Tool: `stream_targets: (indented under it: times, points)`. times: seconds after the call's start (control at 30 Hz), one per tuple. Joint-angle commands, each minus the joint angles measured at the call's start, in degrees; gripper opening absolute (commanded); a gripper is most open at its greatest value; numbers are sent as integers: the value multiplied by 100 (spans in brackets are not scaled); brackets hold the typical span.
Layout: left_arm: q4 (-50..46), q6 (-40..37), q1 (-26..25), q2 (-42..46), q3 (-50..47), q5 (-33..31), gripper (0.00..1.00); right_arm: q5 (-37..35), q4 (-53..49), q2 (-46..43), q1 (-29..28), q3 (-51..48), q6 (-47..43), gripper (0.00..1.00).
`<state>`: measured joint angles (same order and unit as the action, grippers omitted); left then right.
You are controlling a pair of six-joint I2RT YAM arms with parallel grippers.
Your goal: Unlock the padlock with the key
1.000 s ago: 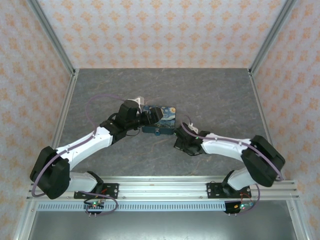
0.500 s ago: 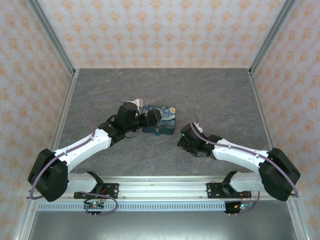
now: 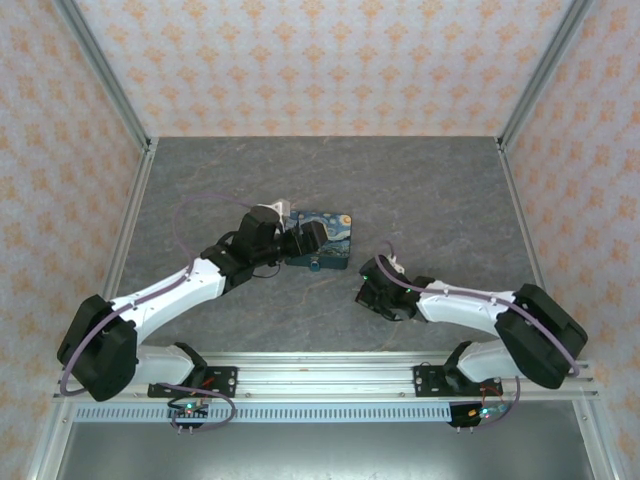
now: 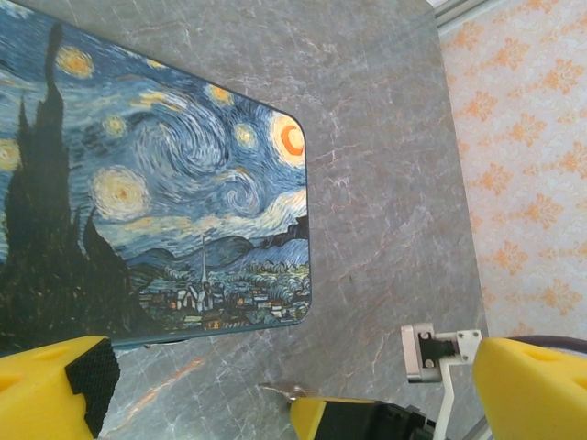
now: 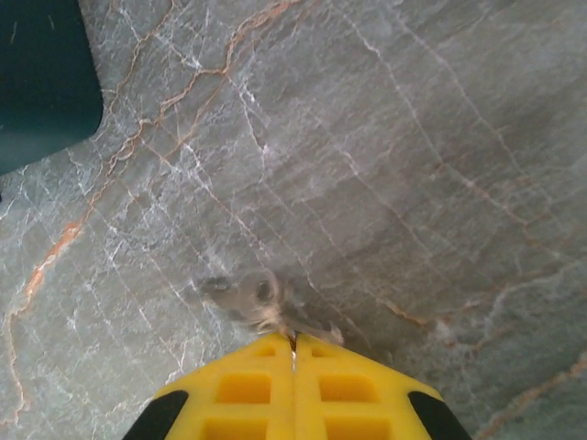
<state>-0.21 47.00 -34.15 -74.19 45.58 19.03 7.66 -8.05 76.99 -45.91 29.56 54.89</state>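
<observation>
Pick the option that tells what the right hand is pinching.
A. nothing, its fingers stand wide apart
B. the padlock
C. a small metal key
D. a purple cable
C: in the right wrist view the right hand is shut with a small metal key sticking out from its fingertips, while the painted box lies apart at the upper left.
</observation>
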Motion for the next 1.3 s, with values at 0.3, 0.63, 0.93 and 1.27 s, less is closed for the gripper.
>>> stream_targets:
  times: [0.3,0.63,0.93,1.27]
  points:
    - [-24,39,-117,-71,131,-83,100,97,-302,-752,87,19,-215,30]
    - [-85,-3,-116,-104,190,-101,100,267,-772,-301,443,692,-1399,46]
    - [-179,-16,-118,-74,223,-162,100,506,-430,990,504,1362,-1880,45]
    - [-129,-7,-114,-130,244,-170,100,771,-427,1258,504,1253,-1897,41]
